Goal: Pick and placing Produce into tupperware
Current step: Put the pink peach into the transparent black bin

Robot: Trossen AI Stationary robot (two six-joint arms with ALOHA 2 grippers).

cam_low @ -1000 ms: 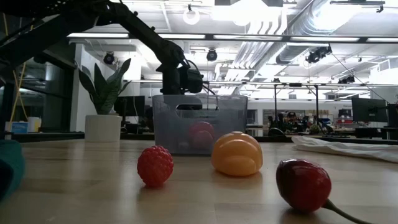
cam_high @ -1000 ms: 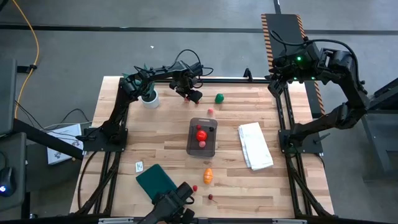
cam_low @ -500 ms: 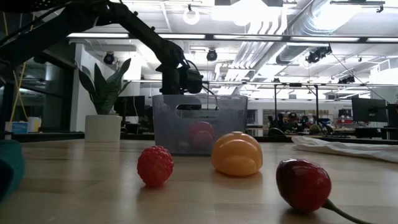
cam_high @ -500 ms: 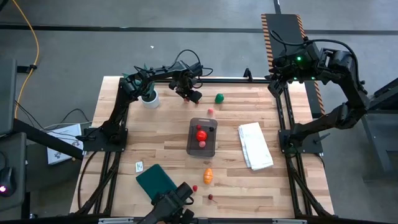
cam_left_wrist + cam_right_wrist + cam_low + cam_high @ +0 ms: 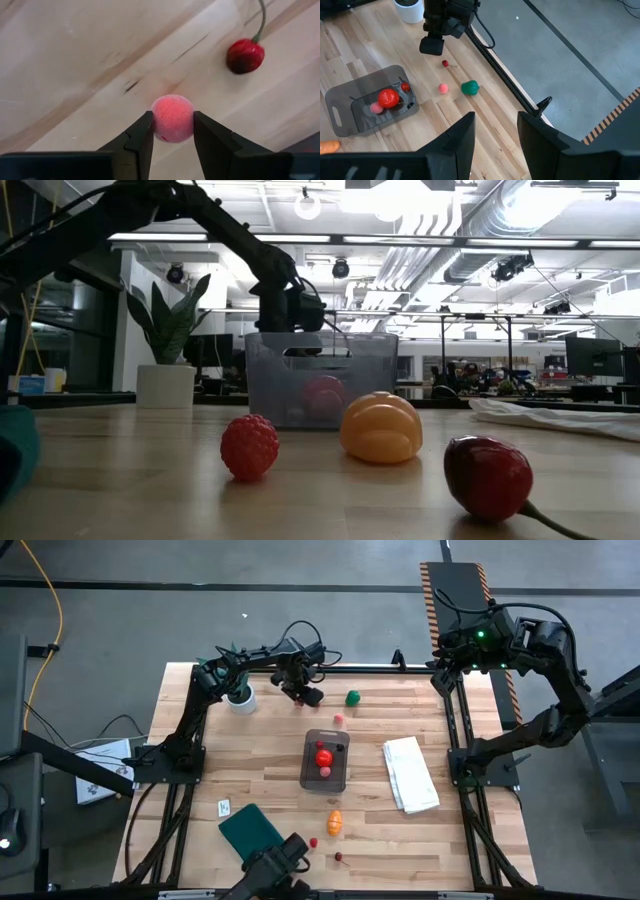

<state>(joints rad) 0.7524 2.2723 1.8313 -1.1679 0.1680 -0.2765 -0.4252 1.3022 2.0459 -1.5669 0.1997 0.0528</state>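
Observation:
In the left wrist view a small pink ball (image 5: 172,112) of the produce sits between the fingers of my left gripper (image 5: 172,122), which is shut on it and points down near the table's far edge (image 5: 303,696). A dark red cherry (image 5: 245,55) lies beside it. The tupperware (image 5: 325,762) at mid table holds a red ball (image 5: 323,756) and smaller pieces. A green piece (image 5: 352,697) and another pink one (image 5: 338,719) lie beyond it. My right gripper (image 5: 495,130) hangs open, high over the far right corner. My left gripper pinches the small pink ball by its two opposite sides (image 5: 156,124) between the two fingers, coming from above and pointing down. Whether the ball rests on the wood or is lifted off it cannot be told.
An orange piece (image 5: 335,822), a red berry (image 5: 313,842) and a dark cherry (image 5: 338,857) lie toward the near edge. A folded white cloth (image 5: 410,773) lies right of the tupperware, a dark green cloth (image 5: 250,830) at the near left, a potted plant (image 5: 240,698) at the far left.

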